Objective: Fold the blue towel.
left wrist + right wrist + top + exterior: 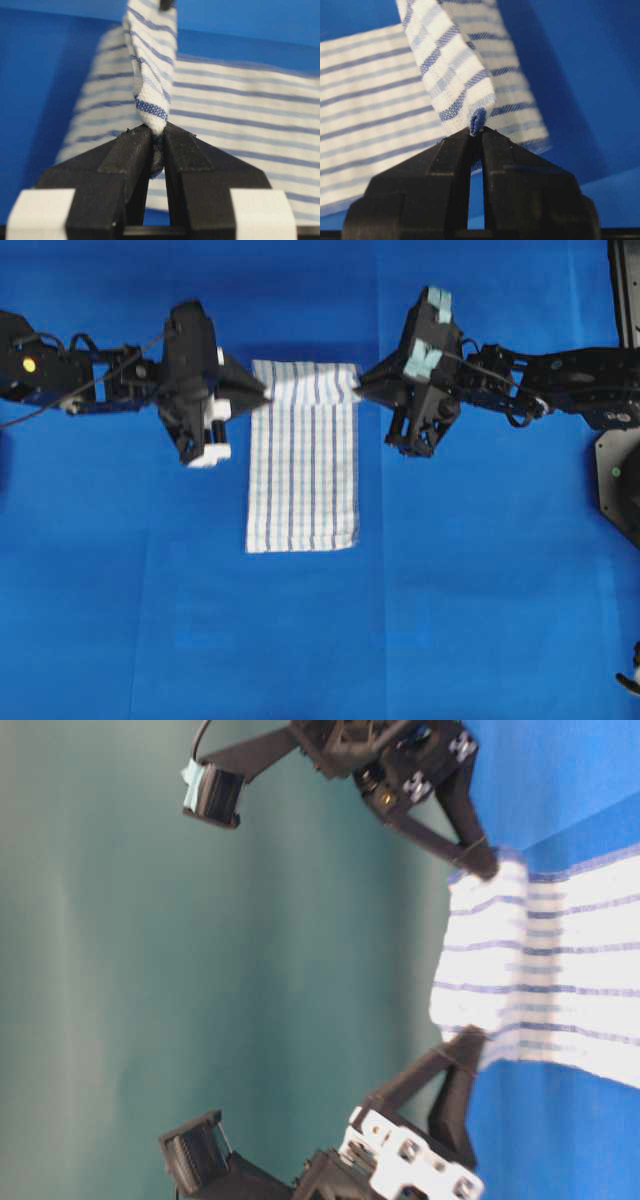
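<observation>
Pinching the blue-striped white towel (pixel 302 470) at its far corners, my left gripper (pixel 262 395) clamped on one, my right gripper (pixel 362 385) on the other, rest draped on the blue tabletop (pixel 480 620).

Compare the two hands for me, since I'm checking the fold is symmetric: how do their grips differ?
The left hand pinches the blue-striped white towel at its top-left corner; the right hand pinches the top-right corner. The left carries white pieces, the right pale teal ones. Both are shut on cloth, holding that edge lifted.
</observation>
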Controlling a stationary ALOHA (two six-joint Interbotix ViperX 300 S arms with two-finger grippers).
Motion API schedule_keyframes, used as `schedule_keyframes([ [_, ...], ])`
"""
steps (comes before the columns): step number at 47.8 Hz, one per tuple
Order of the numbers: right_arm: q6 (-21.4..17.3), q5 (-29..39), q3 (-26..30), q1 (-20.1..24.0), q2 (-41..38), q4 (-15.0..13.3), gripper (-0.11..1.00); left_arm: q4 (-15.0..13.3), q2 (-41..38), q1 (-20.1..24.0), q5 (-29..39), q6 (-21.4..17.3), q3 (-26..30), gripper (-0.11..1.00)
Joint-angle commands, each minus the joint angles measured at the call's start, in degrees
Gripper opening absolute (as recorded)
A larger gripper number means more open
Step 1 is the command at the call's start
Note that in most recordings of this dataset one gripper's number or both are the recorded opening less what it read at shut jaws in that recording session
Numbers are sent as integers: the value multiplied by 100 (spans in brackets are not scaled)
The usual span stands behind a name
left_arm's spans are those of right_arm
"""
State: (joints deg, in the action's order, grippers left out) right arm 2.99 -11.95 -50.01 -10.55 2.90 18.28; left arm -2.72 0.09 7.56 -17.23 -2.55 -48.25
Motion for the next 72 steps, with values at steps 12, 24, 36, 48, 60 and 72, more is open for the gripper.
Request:
schedule_keyframes([
  [12,0,-35,9,817,123,413,6,-18,97,-949,-26,439,26,5],
  [24,0,-35,26,1301,79,668,6,-26,35,-1477,-35,501,26,5],
  [36,9,-9,44,1477,53,729,6,-26,-114,-1608,-62,501,79,5],
  [48,18,0,62,1512,9,729,6,-26,-211,-1608,-70,501,70,5],
  [60,9,0,167,1635,-308,782,18,-35,-343,-1608,-79,510,35,5],
  [72,9,0,229,1723,-439,791,50,-53,-615,-1705,-176,510,105,23],
])
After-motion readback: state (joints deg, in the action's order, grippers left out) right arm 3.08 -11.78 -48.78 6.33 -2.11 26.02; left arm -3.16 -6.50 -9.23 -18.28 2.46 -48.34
